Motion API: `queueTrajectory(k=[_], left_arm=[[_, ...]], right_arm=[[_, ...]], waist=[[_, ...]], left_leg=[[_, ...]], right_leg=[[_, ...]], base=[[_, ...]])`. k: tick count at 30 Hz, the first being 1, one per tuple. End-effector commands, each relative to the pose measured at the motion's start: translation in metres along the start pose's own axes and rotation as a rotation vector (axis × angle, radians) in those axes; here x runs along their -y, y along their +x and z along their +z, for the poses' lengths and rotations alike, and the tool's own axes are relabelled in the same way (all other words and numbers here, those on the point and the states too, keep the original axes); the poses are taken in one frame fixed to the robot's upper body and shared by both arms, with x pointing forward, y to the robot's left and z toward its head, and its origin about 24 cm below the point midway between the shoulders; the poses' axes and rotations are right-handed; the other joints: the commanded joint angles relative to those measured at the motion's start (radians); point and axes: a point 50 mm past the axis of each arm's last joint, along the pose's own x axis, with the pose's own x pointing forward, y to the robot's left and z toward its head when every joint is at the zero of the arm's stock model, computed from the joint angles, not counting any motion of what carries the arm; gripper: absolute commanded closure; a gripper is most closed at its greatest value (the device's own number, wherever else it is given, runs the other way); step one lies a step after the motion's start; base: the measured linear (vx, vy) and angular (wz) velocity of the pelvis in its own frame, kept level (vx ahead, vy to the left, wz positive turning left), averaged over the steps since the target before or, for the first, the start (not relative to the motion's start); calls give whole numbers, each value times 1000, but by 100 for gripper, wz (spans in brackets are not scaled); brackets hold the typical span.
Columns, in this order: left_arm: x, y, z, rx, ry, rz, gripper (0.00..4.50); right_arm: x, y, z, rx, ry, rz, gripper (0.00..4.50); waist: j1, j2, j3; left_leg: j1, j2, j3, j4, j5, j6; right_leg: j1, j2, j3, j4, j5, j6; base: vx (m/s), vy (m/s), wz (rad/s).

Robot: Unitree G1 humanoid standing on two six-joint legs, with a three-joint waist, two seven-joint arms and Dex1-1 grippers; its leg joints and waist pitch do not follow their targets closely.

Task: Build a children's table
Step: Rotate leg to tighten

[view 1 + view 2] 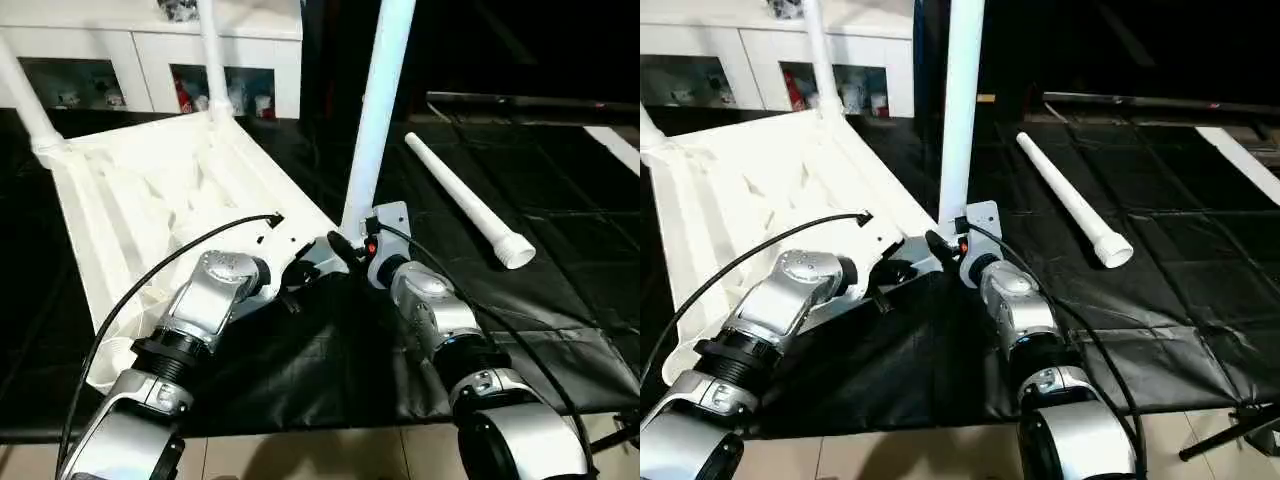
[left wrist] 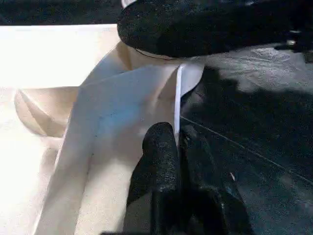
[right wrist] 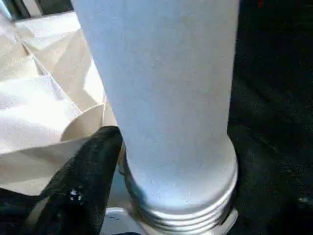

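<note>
Across the black sheet [image 1: 560,290] on the work table lies our biggest piece — the table top [image 1: 150,200], white, upside down, its ribbed underside facing up and its far edge raised toward the white cabinet [image 1: 150,60] behind. Two legs already stand in its far corner sockets: one at the far left [image 1: 25,105], one further right [image 1: 212,60]. A third leg [image 1: 378,110] rises upright from the near right corner, its threaded base sitting at the socket there, as our right wrist view shows up close. The fourth leg [image 1: 468,203] lies loose on the sheet to the right, well apart from the top, wide end nearest us.

Our two silver forearms reach in from below, meeting at that near right corner. Our right end effector [image 1: 350,250] sits at the foot of the upright leg, one black finger [image 3: 83,186] just beside the leg's base; its fingers are partly spread and opening, not clamped on the leg. Our left end effector [image 2: 178,171] has its fingers pressed together with the thin rim of the top's edge caught between the tips — the dark sheet on one side of that rim, the white underside on the other.
</note>
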Motion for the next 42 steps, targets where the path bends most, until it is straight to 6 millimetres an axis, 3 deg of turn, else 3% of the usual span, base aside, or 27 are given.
queueTrajectory(k=[1,5,7,8,11,13,18,23,30,31,33,42], left_arm=[[2,2,12,39,31,24,450],[1,-3,5,30,104,-11,450],[0,-6,3,31,116,-34,450],[-3,-10,0,31,127,-54,450],[-5,-15,-4,26,139,-94,450],[-4,-23,-9,29,205,-165,450],[3,-33,-18,26,265,-329,450],[6,-42,-26,-18,310,-479,450],[13,-47,-31,-91,423,-631,450],[13,-47,-31,-91,423,-631,450],[13,-47,-32,-101,444,-651,450],[12,-48,-31,-99,460,-676,450]], right_arm=[[-29,5,-21,-71,55,139,65],[-18,-1,-17,-34,10,158,28],[-10,-8,-15,-11,-6,192,19],[1,-17,-11,19,-32,245,5],[14,-31,-8,33,-84,306,5],[35,-47,-3,15,-165,356,5],[50,-66,16,13,-234,524,5],[47,-73,19,-84,-384,695,5],[34,-66,17,-163,-422,852,5],[34,-66,17,-163,-422,852,31],[30,-64,15,-191,-421,896,31],[25,-67,9,-258,-424,1004,111]], waist=[[6,18,-65],[2,22,-64],[3,20,-65],[4,19,-67],[11,16,-65],[11,14,-66],[17,11,-63],[33,12,-64],[47,9,-62],[50,11,-61],[53,9,-63],[56,8,-65]], left_leg=[[1,-12,18,-57,-279,11],[1,-11,15,-59,-321,0],[4,-9,17,-59,-326,8],[2,-8,17,-58,-303,15],[1,-8,19,-55,-278,34],[0,-9,19,-55,-283,34],[3,-6,19,-54,-306,47],[8,-2,23,-52,-284,45],[10,1,23,-54,-310,33],[11,1,23,-55,-318,29],[12,2,23,-55,-322,26],[8,1,23,-53,-288,27]], right_leg=[[54,-26,21,-76,-220,-179],[54,-26,21,-79,-262,-173],[54,-24,21,-80,-249,-173],[56,-24,21,-76,-205,-190],[59,-23,22,-73,-171,-200],[61,-26,21,-74,-186,-206],[58,-26,21,-76,-227,-207],[52,-26,21,-69,-199,-225],[51,-29,21,-66,-229,-222],[48,-30,22,-67,-242,-218],[48,-29,21,-65,-241,-218],[53,-31,20,-61,-204,-219]], base=[[0,0,0],[0,0,0],[0,0,0],[0,0,0],[0,0,0],[0,0,0],[0,0,0],[0,0,0],[0,0,0],[0,0,0],[0,0,0],[0,0,0]])
